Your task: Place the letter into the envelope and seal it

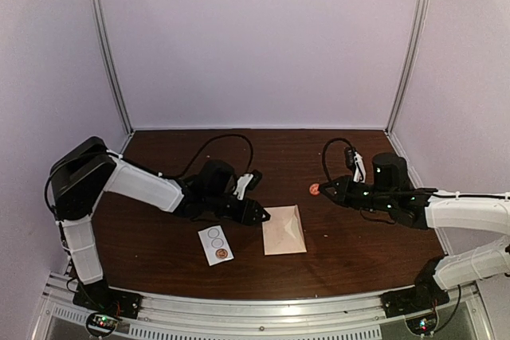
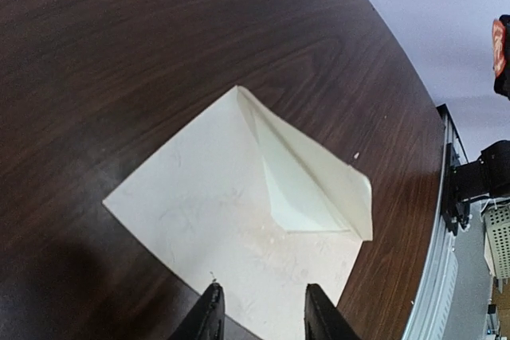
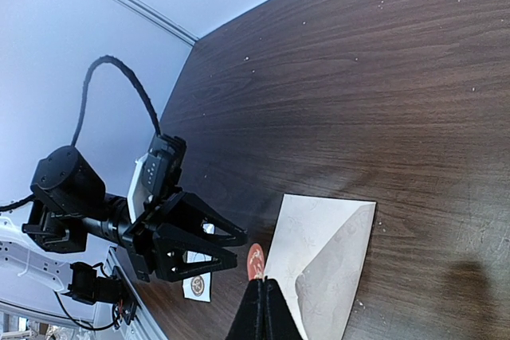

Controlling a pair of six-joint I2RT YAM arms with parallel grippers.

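Observation:
The pale cream envelope (image 1: 284,229) lies flat on the dark wooden table, its triangular flap (image 2: 319,185) folded over but slightly lifted. It also shows in the left wrist view (image 2: 215,220) and the right wrist view (image 3: 315,248). My left gripper (image 1: 259,214) is open and empty at the envelope's left edge, its tips (image 2: 263,312) just over the paper; it also shows in the right wrist view (image 3: 239,246). My right gripper (image 1: 320,189) is shut on a small round red sticker (image 3: 256,261), held above the table behind and right of the envelope. No separate letter is visible.
A white sticker strip (image 1: 215,244) with round marks lies left of the envelope, near the front; it also shows in the right wrist view (image 3: 197,285). Pale walls and metal posts enclose the table. A metal rail (image 1: 255,308) runs along the front edge.

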